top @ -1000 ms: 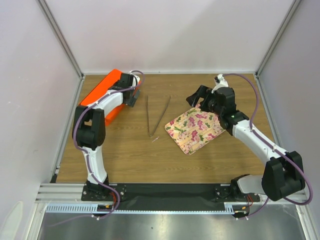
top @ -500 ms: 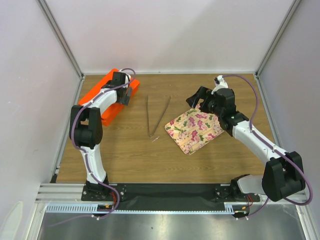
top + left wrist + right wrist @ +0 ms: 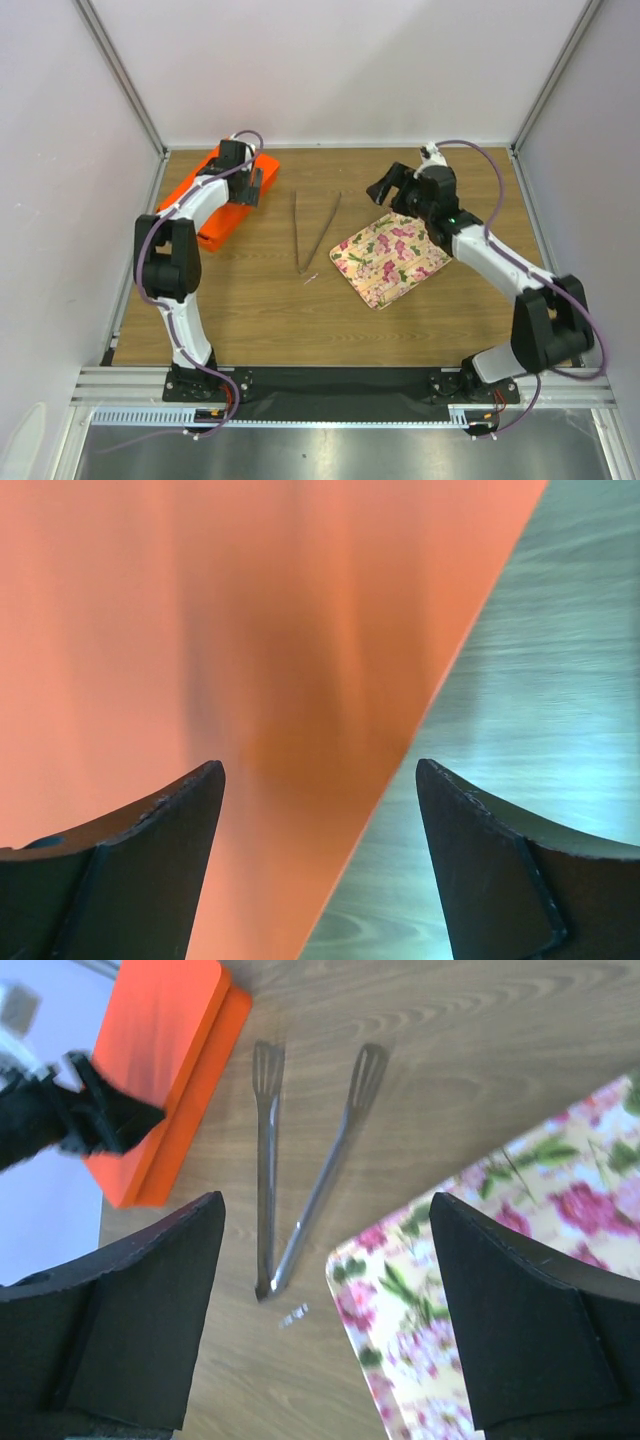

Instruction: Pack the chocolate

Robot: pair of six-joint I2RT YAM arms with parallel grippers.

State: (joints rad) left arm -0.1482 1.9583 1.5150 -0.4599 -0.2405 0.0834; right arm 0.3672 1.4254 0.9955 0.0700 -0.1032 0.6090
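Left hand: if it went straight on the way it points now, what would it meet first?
Probably the orange box, close to its edge: the open left hand points at that surface, with the wooden table just beside. How far off is unclear.

Bright, even light overhead; close up, the orange box [image 3: 150, 600] blurs for me, soft shadow across its middle.

metal tongs [image 3: 266, 1170] lie on the wooden table [image 3: 250, 300] between an orange box [image 3: 165, 1060] and a flowered tray [image 3: 390, 255] (pink blooms).
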